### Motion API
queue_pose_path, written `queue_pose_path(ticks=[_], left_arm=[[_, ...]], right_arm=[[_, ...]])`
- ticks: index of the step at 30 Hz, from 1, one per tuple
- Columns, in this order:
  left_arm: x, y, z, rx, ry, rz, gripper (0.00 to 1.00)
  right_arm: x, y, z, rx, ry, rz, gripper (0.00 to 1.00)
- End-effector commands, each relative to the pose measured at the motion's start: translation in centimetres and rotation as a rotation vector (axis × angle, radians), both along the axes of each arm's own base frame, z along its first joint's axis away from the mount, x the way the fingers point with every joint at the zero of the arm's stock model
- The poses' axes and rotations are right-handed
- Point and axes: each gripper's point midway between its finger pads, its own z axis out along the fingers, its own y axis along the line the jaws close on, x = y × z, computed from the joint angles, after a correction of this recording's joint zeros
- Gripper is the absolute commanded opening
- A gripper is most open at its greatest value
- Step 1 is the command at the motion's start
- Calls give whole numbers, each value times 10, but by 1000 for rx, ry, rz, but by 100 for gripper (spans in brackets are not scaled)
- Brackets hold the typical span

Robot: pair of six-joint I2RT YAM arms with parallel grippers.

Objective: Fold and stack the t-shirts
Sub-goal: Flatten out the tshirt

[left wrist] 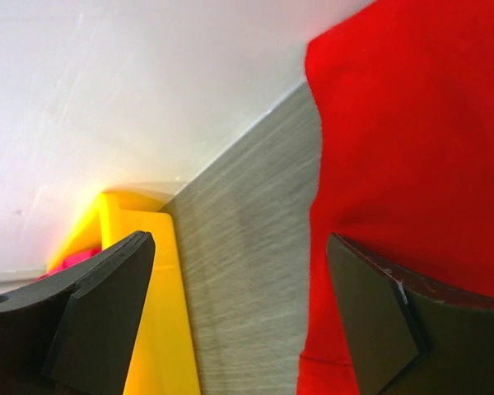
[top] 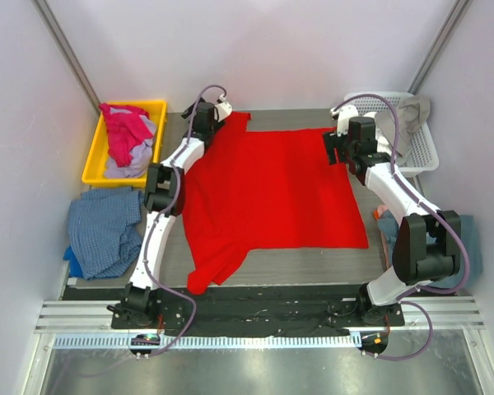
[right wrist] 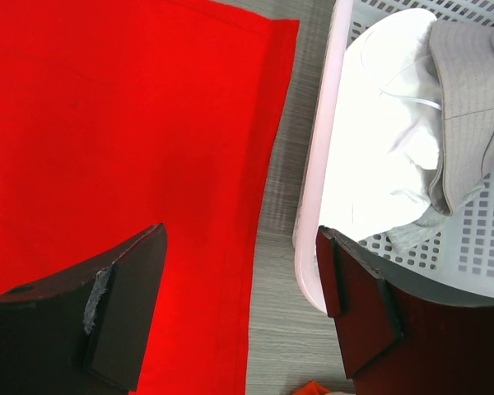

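Note:
A bright red t-shirt (top: 272, 189) lies spread flat on the grey table, one sleeve hanging toward the near edge. My left gripper (top: 216, 113) is open and empty over the shirt's far left corner; in the left wrist view (left wrist: 239, 304) its jaws straddle the red cloth edge (left wrist: 412, 148) and bare table. My right gripper (top: 336, 144) is open and empty over the far right corner; in the right wrist view (right wrist: 243, 304) its jaws straddle the red hem (right wrist: 132, 132). A magenta-pink shirt (top: 125, 130) and a pale lavender one (top: 134, 164) lie in the yellow bin.
A yellow bin (top: 95, 169) stands at the far left, its wall also in the left wrist view (left wrist: 160, 329). A white perforated basket (top: 420, 152) with pale cloth (right wrist: 395, 132) stands at the far right. A blue checked cloth (top: 107, 230) lies left, a teal one (top: 469, 239) right.

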Motion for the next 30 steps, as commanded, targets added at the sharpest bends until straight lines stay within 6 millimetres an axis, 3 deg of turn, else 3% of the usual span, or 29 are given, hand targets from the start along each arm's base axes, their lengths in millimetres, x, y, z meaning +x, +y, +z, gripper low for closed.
queue_pose_path(ticks=[1,6,8,9,10,11,14,15,16,17,18,19,20,21,23,24,25,26,27,29,30], left_arm=[[7,18,-16,98,20,22,91],[20,16,3,109,-73,24,91],[21,18,22,75,-124,55,92],[22,18,34,57,-160,68,92],[20,19,60,17,-208,93,93],[18,18,65,-1,-221,98,94],[8,20,108,-56,-278,109,97],[5,19,117,-68,-289,109,98],[0,21,115,-71,-275,114,99],[-6,22,144,-85,-312,116,99],[-11,24,153,-89,-319,122,100],[-18,24,151,-87,-301,123,100],[-27,26,180,-102,-335,123,100],[-34,26,191,-112,-341,122,100],[-52,27,180,-129,-277,109,100],[-68,28,213,-155,-307,98,100],[-81,30,194,-154,-243,92,100],[-95,28,191,-163,-197,74,100],[-113,25,216,-204,-213,42,100],[-150,23,180,-190,-69,3,100],[-172,16,197,-213,-68,-49,100]], right_arm=[[-4,5,12,20,-37,10,80],[-6,7,8,26,-27,16,80],[-7,8,2,30,-13,16,80],[-8,9,3,34,-14,19,80],[-9,10,-1,37,-7,22,80],[-10,11,-2,42,-5,22,80],[-13,15,-7,47,6,29,81],[-13,19,-9,48,11,38,81],[-15,20,-11,49,19,41,80],[-16,22,-13,47,27,46,81],[-17,25,-14,46,32,54,81],[-20,27,-16,45,44,61,81],[-22,28,-16,47,47,66,81],[-26,29,-21,43,63,76,81],[-34,32,-27,40,92,99,81],[-40,33,-32,35,109,109,81],[-47,32,-38,19,142,124,81],[-52,35,-43,15,169,147,80],[-58,34,-51,8,202,157,80],[-75,33,-67,-28,294,194,77],[-83,31,-73,-39,324,200,76]])
